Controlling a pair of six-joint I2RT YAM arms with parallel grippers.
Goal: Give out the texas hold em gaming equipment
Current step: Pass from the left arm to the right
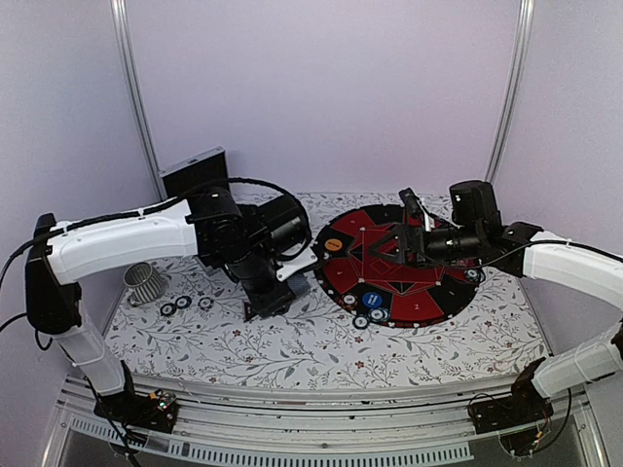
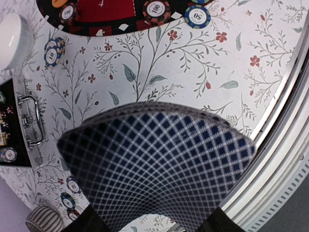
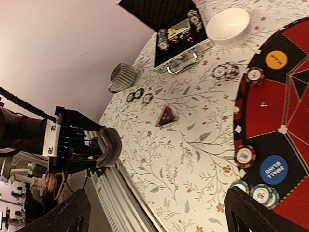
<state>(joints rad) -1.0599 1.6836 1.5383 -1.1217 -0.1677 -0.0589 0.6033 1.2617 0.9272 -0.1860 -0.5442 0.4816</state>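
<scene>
My left gripper [image 1: 268,300] is shut on a bowed deck of playing cards [image 2: 154,164] with dark diamond-patterned backs, held above the floral cloth left of the round red-and-black mat [image 1: 428,292]. The right wrist view shows the deck [image 3: 111,145] edge-on in that gripper. My right gripper [image 1: 386,243] hovers over the mat, open wide and empty [image 3: 159,217]. An orange disc [image 1: 334,245], a blue disc [image 1: 372,299] and poker chips [image 1: 360,321] lie on the mat's left rim. Three chips [image 1: 183,303] lie at the far left.
A black silver-edged case [image 3: 181,34] stands open at the back with chips inside, a white bowl [image 3: 227,24] beside it. A striped cup [image 1: 146,282] stands at the left. A small dark triangle marker [image 3: 166,116] lies on the cloth. A metal rail [image 2: 285,145] edges the table front.
</scene>
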